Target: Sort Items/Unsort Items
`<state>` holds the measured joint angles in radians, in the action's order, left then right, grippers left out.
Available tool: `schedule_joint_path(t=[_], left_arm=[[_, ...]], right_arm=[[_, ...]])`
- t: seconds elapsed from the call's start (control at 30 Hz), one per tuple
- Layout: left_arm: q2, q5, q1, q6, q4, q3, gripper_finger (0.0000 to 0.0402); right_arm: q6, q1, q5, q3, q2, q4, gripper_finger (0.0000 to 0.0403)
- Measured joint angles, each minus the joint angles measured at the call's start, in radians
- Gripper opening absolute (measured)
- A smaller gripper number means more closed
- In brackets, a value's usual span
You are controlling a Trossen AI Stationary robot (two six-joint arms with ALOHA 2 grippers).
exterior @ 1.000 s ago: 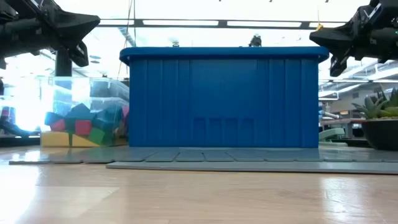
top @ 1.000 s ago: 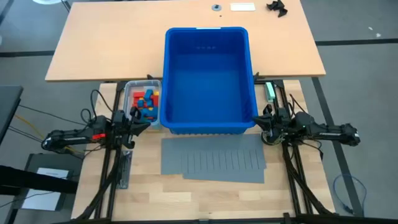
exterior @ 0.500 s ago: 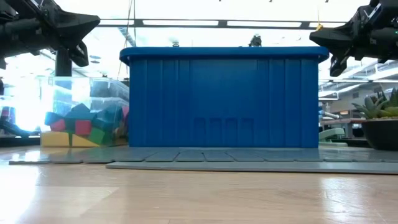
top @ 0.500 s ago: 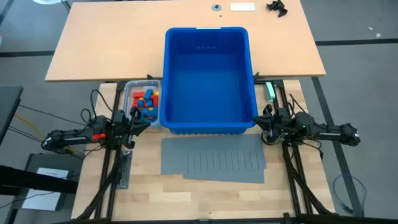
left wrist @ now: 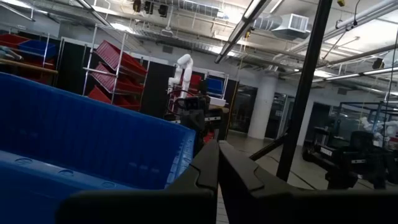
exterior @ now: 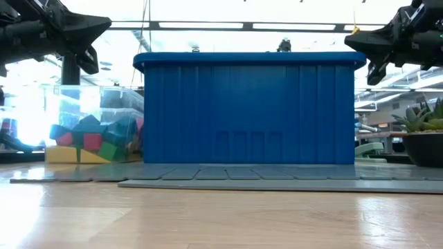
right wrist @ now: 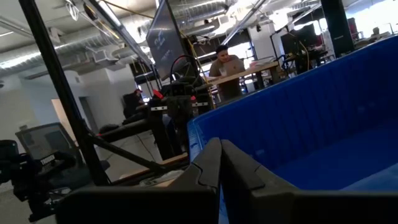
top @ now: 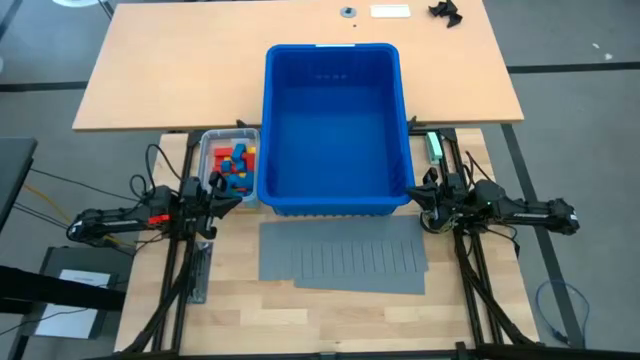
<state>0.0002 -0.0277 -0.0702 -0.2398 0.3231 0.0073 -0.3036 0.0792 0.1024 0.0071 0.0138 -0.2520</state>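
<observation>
High view: blue bin (top: 335, 125) sits centre; toy blocks (top: 234, 166) are piled in a clear tub (top: 209, 143) touching the bin's 9 o'clock wall. Grey slotted sheets (top: 343, 254) lie at its 6 o'clock. Left gripper (top: 228, 194) closed, empty, at the bin's 7 o'clock corner; right gripper (top: 420, 194) closed, empty, at 5 o'clock.

Low view: blocks (exterior: 93, 140) show through the tub at 9 o'clock of the bin (exterior: 249, 111); both grippers up at rim height.

Left wrist view: fingers (left wrist: 205, 171) pressed together beside the bin wall (left wrist: 87, 146).

Right wrist view: fingers (right wrist: 208, 168) together; a person (right wrist: 227, 62) sits behind.
</observation>
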Motion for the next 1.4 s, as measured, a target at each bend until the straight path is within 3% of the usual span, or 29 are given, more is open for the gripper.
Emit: schedule_joint_path(t=[1.4], left_arm=[[0.0,0.0,0.0,-0.004,0.033,0.0,0.0019]], right_arm=[[0.0,0.0,0.0,0.0,0.0,0.0,0.0009]])
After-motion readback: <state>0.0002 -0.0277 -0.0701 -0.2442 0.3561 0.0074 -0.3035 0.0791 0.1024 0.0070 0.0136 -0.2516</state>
